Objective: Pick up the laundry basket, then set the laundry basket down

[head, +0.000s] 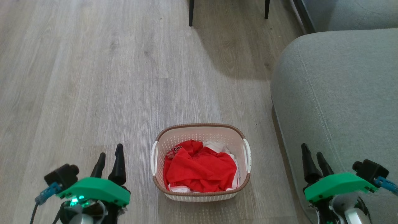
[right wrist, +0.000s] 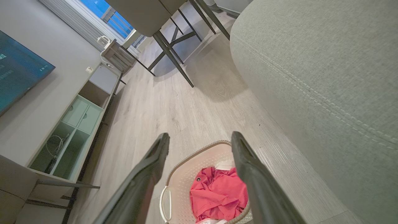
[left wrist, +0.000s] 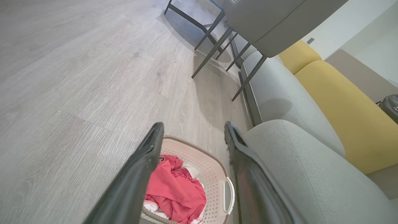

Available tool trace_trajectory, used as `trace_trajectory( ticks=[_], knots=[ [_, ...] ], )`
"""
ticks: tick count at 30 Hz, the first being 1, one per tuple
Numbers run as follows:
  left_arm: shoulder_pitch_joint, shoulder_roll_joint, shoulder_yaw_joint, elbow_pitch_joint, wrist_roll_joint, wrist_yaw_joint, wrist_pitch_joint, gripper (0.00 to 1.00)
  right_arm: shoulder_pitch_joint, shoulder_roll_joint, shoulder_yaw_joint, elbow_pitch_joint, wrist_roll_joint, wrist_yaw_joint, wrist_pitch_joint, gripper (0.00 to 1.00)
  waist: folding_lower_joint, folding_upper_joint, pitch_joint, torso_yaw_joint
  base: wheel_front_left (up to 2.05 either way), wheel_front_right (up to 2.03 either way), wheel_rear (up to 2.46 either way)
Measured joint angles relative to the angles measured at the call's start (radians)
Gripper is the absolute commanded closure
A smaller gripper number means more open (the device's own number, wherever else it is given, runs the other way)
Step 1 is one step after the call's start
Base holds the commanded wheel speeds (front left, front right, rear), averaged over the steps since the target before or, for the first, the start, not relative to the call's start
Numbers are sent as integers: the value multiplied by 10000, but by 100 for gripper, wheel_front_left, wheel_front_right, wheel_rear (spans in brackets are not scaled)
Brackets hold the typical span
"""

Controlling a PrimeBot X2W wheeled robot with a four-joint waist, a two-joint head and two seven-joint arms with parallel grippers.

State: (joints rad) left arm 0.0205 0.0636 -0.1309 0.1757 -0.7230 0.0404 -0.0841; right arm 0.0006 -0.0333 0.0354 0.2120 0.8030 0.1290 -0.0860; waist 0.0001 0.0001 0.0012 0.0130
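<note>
**Left gripper**. The two dark fingers stand apart with nothing between them. In the left wrist view the same fingers rise from the bottom edge with a wide gap, and through that gap show the floor and the far corner of the basket. The gripper sits at the lower left of the head view, to the basket's left and not touching it.

**Right gripper**. Its fingers are likewise spread and hold nothing. In the right wrist view they frame part of the basket's rim and its contents. The gripper lies at the lower right of the head view, over the edge of the grey sofa and apart from the basket.

**Laundry basket**. A cream-white perforated basket with a brown woven-look rim. It stands upright on the pale wood-plank floor, between the two grippers and slightly ahead of them. A white handle shows on its left side and another on its right. A strip of floor separates it from the sofa.

**Contents.** A crumpled red garment fills most of the basket, with white fabric beneath and behind it.

**Surroundings.** Dark chair legs stand well beyond the basket. The left wrist view shows a yellow cushion on the sofa. The right wrist view shows a low open cabinet below a wall screen.
</note>
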Motion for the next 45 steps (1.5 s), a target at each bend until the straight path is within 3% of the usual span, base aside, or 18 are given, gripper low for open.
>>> trace_trajectory(
  ticks=[28, 45],
  knots=[
    [273, 353, -941, -79, 3252, 834, -823, 0, -1, -23, 656, -35, -3338, 0, -803, 0, 0, 0, 32, 25, 0, 0, 0],
    [626, 412, -1216, 40, 5001, 926, -1287, 0, 12, -52, 1083, -125, -5256, 2, -1221, 0, 0, 0, -51, 50, 0, 0, 0]
  ],
)
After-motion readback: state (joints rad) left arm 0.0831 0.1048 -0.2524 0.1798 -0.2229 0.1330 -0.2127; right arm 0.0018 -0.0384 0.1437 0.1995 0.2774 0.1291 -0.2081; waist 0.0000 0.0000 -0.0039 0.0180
